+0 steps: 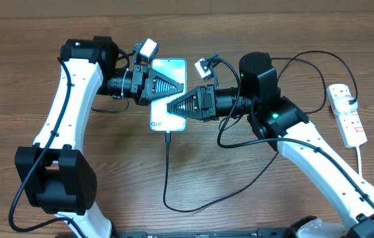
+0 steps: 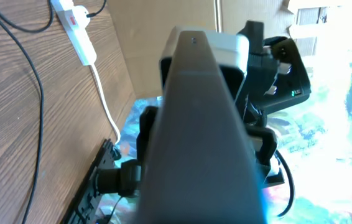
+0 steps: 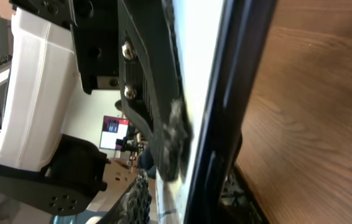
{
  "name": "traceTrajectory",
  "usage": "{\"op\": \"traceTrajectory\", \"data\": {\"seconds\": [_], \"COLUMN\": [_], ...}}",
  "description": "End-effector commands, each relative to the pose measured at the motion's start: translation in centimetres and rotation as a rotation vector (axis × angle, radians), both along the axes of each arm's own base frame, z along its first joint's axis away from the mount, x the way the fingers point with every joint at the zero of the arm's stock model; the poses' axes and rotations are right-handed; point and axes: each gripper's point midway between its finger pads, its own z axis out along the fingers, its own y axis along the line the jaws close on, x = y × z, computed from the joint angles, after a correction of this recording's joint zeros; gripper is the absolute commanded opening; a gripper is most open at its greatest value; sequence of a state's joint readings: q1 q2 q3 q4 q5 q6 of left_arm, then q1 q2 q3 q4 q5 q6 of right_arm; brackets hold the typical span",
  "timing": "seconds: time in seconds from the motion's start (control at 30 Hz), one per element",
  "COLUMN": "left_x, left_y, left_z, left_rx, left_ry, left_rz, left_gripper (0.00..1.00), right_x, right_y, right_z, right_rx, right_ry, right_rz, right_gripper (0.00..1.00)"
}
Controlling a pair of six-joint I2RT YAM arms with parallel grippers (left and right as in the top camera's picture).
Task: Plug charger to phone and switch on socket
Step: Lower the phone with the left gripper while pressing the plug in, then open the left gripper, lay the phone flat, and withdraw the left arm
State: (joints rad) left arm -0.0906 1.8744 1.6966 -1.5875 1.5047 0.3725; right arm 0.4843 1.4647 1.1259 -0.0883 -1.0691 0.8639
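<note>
The phone (image 1: 168, 69) is held above the middle of the table with its light teal screen up. My left gripper (image 1: 183, 86) reaches in from the left, shut, with its fingers lying on the screen's upper half. From the right, my right gripper (image 1: 169, 104) comes in over the lower half. In the right wrist view the phone's dark edge (image 3: 226, 124) stands between its narrow jaws, with a thin gap on the screen side. The charger cable (image 1: 166, 172) runs from the phone's near end and loops right; its tip (image 1: 168, 137) meets that end. The socket (image 1: 347, 114) lies far right.
The black cable curves behind my right arm to a plug (image 1: 352, 100) in the socket. The socket's white cord (image 1: 363, 162) trails toward the near right edge. The left wrist view shows the socket (image 2: 79, 31) and its cord along the table's far side.
</note>
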Motion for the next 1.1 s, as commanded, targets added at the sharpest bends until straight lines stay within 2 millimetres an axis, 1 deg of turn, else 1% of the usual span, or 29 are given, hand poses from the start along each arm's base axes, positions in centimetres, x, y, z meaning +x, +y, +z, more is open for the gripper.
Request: {"op": "traceTrajectory", "data": {"seconds": [0.0, 0.1, 0.23, 0.3, 0.33, 0.37, 0.47, 0.53, 0.6, 0.67, 0.87, 0.93, 1.0, 1.07], "left_x": [-0.1, -0.1, -0.1, -0.1, -0.1, -0.1, -0.1, -0.1, -0.1, -0.1, 0.5, 0.8, 1.3, 2.1], "left_y": [-0.1, -0.1, -0.1, -0.1, -0.1, -0.1, -0.1, -0.1, 0.1, 0.3, 1.0, 1.2, 1.7, 2.5], "left_z": [1.2, 1.2, 1.1, 0.9, 0.8, 0.7, 0.2, -0.3, -0.9, -1.8, -4.5, -5.3, -6.3, -7.9], "left_rx": [-0.055, -0.054, -0.044, -0.034, -0.030, -0.023, 0.002, 0.031, 0.067, 0.113, 0.280, 0.329, 0.396, 0.502], "left_ry": [-0.029, -0.030, -0.035, -0.036, -0.039, -0.043, -0.050, -0.058, -0.067, -0.078, -0.053, -0.041, -0.042, -0.028], "left_rz": [0.006, 0.005, 0.003, 0.001, 0.001, -0.001, -0.006, -0.011, -0.016, -0.023, -0.018, -0.008, 0.007, 0.038], "left_gripper": [0.04, 0.04, 0.06, 0.12, 0.17, 0.27, 0.65, 0.80, 0.87, 0.92, 0.94, 0.95, 0.98, 1.00], "right_x": [-0.6, -0.6, -0.6, -0.6, -0.6, -0.5, -0.2, 0.1, 0.4, 0.5, 0.8, 0.9, 1.2, 1.5], "right_y": [0.1, 0.1, 0.1, 0.1, 0.1, 0.1, 0.1, 0.0, -0.1, -0.2, -1.4, -1.8, -2.3, -2.8], "right_z": [1.1, 1.1, 1.1, 1.1, 1.1, 1.0, 0.9, 0.7, 0.1, -0.7, -4.6, -5.6, -6.7, -7.9], "right_rx": [0.025, 0.025, 0.024, 0.024, 0.023, 0.022, 0.016, 0.007, -0.016, -0.045, -0.203, -0.245, -0.288, -0.332], "right_ry": [-0.008, -0.009, -0.009, -0.009, -0.009, -0.009, -0.013, -0.014, 0.007, 0.014, 0.039, 0.033, 0.029, 0.023], "right_rz": [0.047, 0.046, 0.044, 0.043, 0.043, 0.040, 0.022, 0.006, -0.019, -0.035, -0.104, -0.121, -0.149, -0.180], "right_gripper": [0.18, 0.04, 0.04, 0.04, 0.04, 0.04, 0.04, 0.04, 0.04, 0.04, 0.04, 0.04, 0.04, 0.04]}}
